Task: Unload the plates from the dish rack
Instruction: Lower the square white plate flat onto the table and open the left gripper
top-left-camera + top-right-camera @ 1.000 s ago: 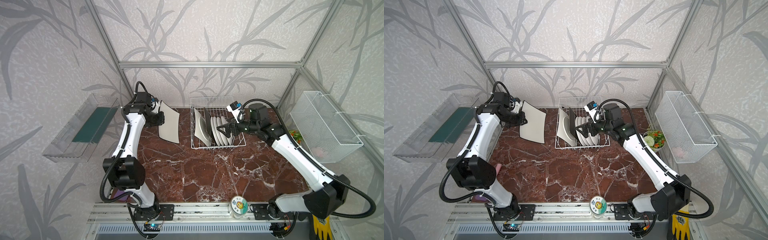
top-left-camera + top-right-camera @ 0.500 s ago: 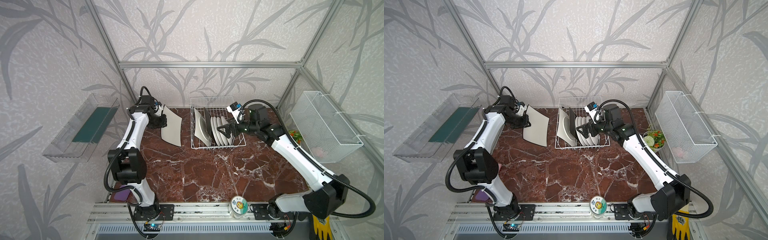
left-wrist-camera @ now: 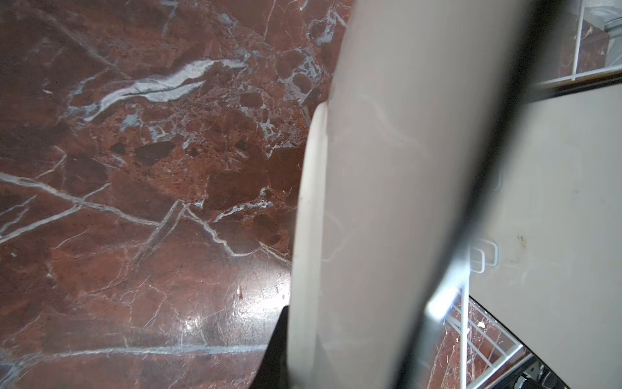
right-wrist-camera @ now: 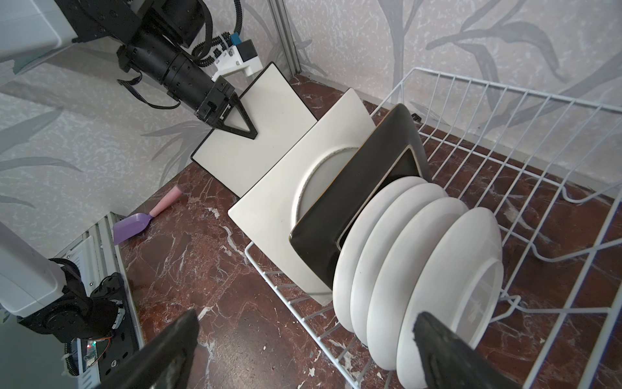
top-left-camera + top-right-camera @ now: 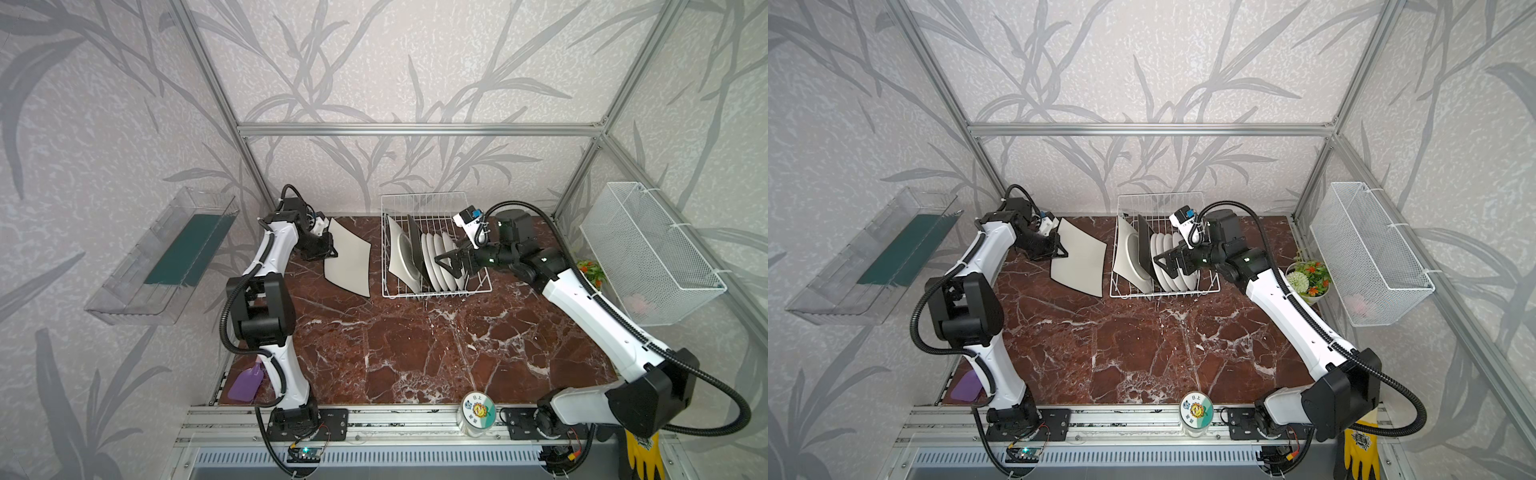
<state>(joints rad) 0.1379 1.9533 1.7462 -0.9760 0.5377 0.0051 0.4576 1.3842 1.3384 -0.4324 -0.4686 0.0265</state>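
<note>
Left pincer (image 5: 329, 253) grips 1 cream plate (image 5: 349, 266); right pincer (image 5: 448, 264) gapes by 4 round plates (image 4: 420, 269).

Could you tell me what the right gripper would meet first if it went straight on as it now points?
Probably the endmost round white plate, lined up between the open jaws of the right gripper.

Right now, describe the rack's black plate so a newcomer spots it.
At the back of the red marble table stands a white wire dish rack. Inside, standing on edge, the black square plate sits between a large cream square plate and four round white plates. It is the only dark one.
</note>
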